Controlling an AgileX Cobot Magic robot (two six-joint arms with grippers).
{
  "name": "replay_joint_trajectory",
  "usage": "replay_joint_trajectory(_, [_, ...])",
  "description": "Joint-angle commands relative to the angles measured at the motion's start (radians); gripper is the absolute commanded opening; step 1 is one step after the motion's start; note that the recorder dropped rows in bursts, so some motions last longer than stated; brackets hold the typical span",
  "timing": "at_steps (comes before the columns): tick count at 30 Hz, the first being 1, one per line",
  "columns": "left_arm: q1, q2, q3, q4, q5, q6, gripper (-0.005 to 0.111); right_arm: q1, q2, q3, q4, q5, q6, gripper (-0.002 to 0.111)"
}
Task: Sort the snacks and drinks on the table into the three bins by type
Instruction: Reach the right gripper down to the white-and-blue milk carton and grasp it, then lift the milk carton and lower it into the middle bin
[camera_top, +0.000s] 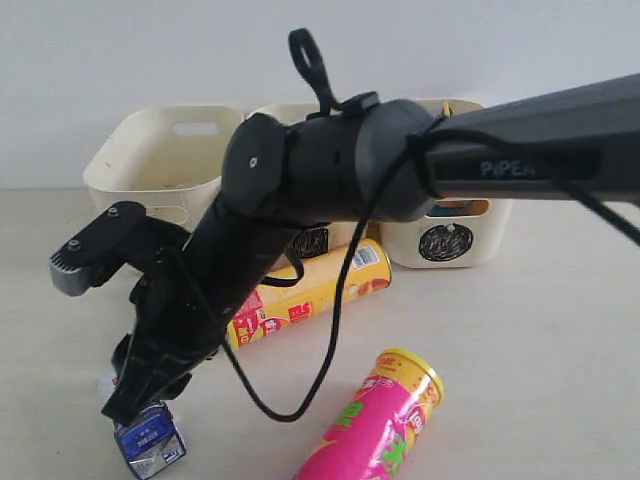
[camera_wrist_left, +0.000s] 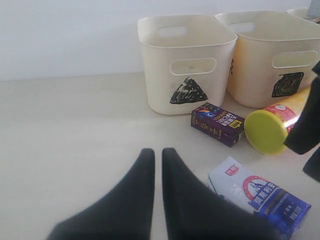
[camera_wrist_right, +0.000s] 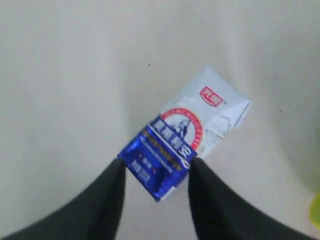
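Note:
A white and blue carton (camera_top: 150, 440) (camera_wrist_right: 185, 140) (camera_wrist_left: 260, 195) lies flat on the table (camera_top: 540, 330) near its front left. My right gripper (camera_top: 135, 400) (camera_wrist_right: 156, 167) has reached across to it and stands open, its fingers still in the air above the carton's blue end. A yellow crisp tube (camera_top: 310, 290) (camera_wrist_left: 265, 131) and a pink crisp tube (camera_top: 380, 425) lie on their sides. A dark purple carton (camera_wrist_left: 217, 122) lies before the triangle bin (camera_wrist_left: 187, 65). My left gripper (camera_wrist_left: 158, 152) is shut on nothing, high over the table.
Three cream bins stand along the back: the triangle bin (camera_top: 165, 150), the square bin (camera_wrist_left: 272, 55), and the circle bin (camera_top: 445, 235). The right arm (camera_top: 330, 160) hides much of the middle bin in the exterior view. A black cable (camera_top: 300, 400) hangs over the table.

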Motion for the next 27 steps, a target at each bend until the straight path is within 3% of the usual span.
replay_joint_trajectory(1, [0.002,-0.003,-0.003,-0.007,-0.006,-0.009,0.004,0.03,0.058,-0.052,0.001,-0.016,0.046,0.07])
replay_joint_trajectory(4, [0.002,-0.003,-0.003,-0.007,-0.006,-0.009,0.004,0.052,0.091,-0.06,-0.004,-0.086,0.051,0.085])
replay_joint_trajectory(10, [0.002,-0.003,-0.003,-0.007,-0.008,-0.009,0.004,0.071,0.135,-0.06,-0.046,-0.282,0.147,0.085])
replay_joint_trajectory(24, [0.002,-0.003,-0.003,-0.007,-0.006,-0.009,0.004,0.075,0.216,-0.06,-0.078,-0.257,0.193,0.084])
replay_joint_trajectory(27, [0.002,-0.003,-0.003,-0.007,-0.006,-0.009,0.004,0.078,0.227,-0.06,-0.102,-0.251,0.193,0.076])
